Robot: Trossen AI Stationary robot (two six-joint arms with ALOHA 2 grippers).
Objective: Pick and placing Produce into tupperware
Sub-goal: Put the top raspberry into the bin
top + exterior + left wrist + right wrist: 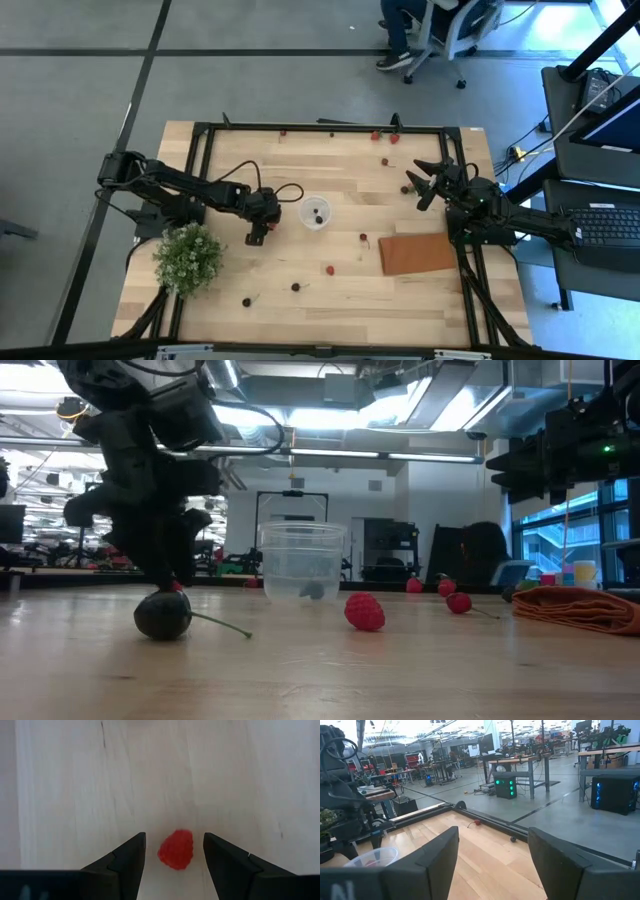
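The step in hand is a pick: the left tool [174,851] stands spread over a red berry [176,850] that lies between its dark fingers on the pale wooden desk [340,290], just beside the cup [316,214]. Next it should probably press together gently (the berry looks soft and bumpy). The cup is thin, round, translucent plastic, and already holds something dark. The right tool [428,185] waits spread, holding nothing, well apart.

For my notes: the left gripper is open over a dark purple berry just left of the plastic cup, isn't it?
Not quite: the left wrist view shows a red raspberry, not a dark purple berry, between the fingers of the open left gripper. It is left of the plastic cup.
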